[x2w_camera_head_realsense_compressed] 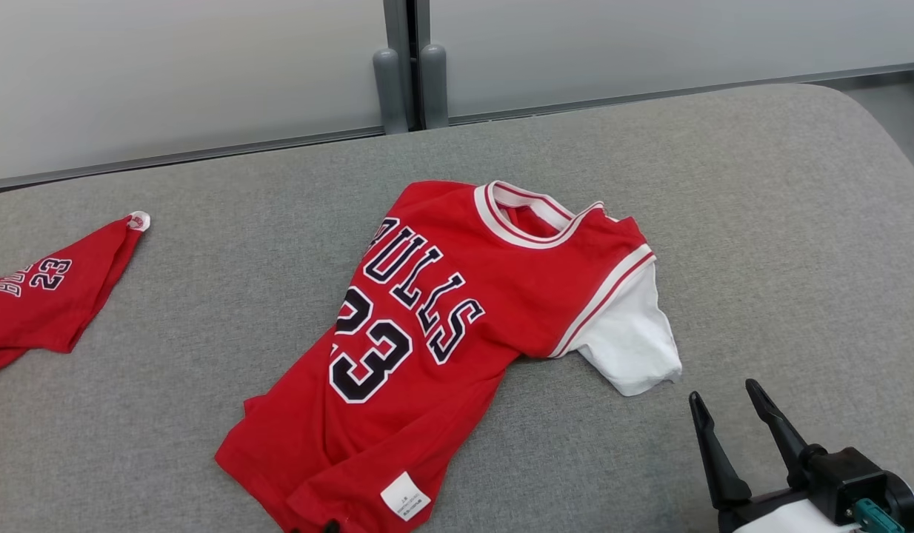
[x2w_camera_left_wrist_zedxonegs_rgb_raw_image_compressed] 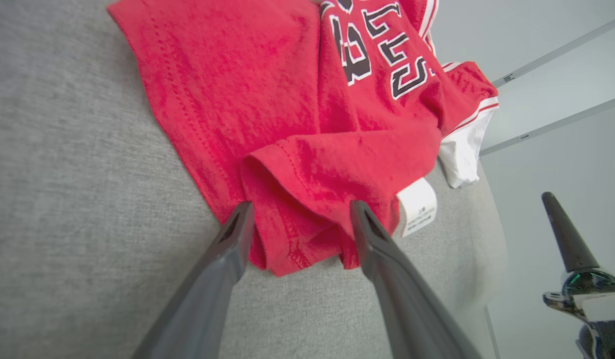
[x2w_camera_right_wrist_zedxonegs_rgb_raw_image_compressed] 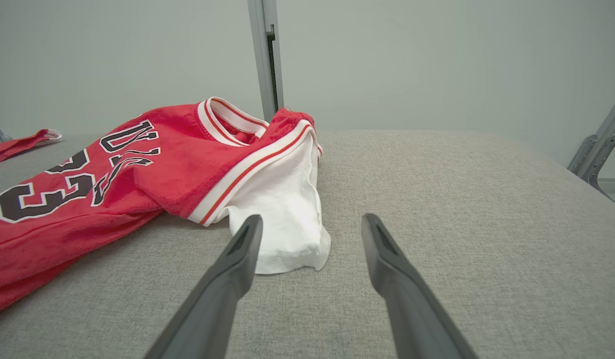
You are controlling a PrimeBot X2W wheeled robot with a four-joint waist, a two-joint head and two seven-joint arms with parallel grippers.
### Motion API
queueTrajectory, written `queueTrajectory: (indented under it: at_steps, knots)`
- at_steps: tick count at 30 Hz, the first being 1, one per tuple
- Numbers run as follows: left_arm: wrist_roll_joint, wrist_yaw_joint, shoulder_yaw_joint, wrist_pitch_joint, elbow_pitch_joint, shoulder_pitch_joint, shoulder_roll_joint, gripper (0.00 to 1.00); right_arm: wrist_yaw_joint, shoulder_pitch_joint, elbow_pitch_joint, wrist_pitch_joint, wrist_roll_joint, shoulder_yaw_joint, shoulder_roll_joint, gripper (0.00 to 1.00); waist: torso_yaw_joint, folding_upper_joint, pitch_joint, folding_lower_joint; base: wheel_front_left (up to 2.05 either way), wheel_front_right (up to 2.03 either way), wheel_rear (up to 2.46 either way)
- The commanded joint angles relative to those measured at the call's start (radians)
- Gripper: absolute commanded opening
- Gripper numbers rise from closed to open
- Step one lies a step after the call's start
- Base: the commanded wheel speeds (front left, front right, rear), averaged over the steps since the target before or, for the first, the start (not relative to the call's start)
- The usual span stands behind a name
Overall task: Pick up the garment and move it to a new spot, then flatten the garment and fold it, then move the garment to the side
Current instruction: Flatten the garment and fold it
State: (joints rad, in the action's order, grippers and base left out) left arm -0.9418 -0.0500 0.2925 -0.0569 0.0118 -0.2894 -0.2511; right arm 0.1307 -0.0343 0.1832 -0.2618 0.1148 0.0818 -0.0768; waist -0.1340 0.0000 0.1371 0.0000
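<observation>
My left gripper is spread wide astride the jersey hem, maybe touching it; right gripper spread too, near the white sleeve.

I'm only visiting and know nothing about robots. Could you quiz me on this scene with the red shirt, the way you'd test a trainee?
1. True or false: the right gripper is clamped on the white sleeve of the jersey.
2. Which part of the jersey lies nearest the left gripper? A collar, B bottom hem, C sleeve.
3. What number is printed on the jersey?
Key: 1 false, it is open and clear of the sleeve; 2 B; 3 23.
</observation>
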Motion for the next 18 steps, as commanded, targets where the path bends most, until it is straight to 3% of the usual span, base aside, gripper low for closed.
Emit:
queueTrajectory:
  at_steps: [1,6,13,14,15,18]
  knots:
    - [0.005,0.007,0.003,-0.003,0.03,-0.017,-0.007,1.0,0.0,-0.005,0.0,-0.005,0.003,-0.001,-0.002,1.0,0.007,0.0,0.004,0.0,0.0,0.0,0.0]
    - [-0.015,-0.005,0.037,-0.032,0.103,-0.025,0.004,1.0,0.0,0.017,-0.003,-0.005,-0.001,0.015,-0.001,1.0,0.026,0.0,0.013,0.0,0.0,0.0,0.0]
    - [0.006,0.009,0.09,-0.057,0.058,0.024,0.04,0.98,0.0,0.027,-0.003,-0.005,0.001,0.021,-0.011,1.0,0.016,0.0,0.01,0.0,0.0,0.0,0.0]
    - [0.006,0.01,0.09,-0.052,0.048,0.034,0.048,0.81,0.0,0.025,-0.003,-0.005,0.001,0.019,-0.012,1.0,0.015,0.0,0.01,0.0,0.0,0.0,0.0]
    - [0.003,0.008,0.089,-0.049,0.037,0.041,0.054,0.48,0.0,0.023,-0.003,-0.005,0.001,0.018,-0.012,1.0,0.014,0.0,0.01,0.0,0.0,0.0,0.0]
    - [0.008,0.009,0.078,-0.033,0.009,0.057,0.056,0.18,0.0,0.014,-0.002,-0.005,0.0,0.013,-0.011,1.0,0.014,0.0,0.01,0.0,0.0,0.0,0.0]
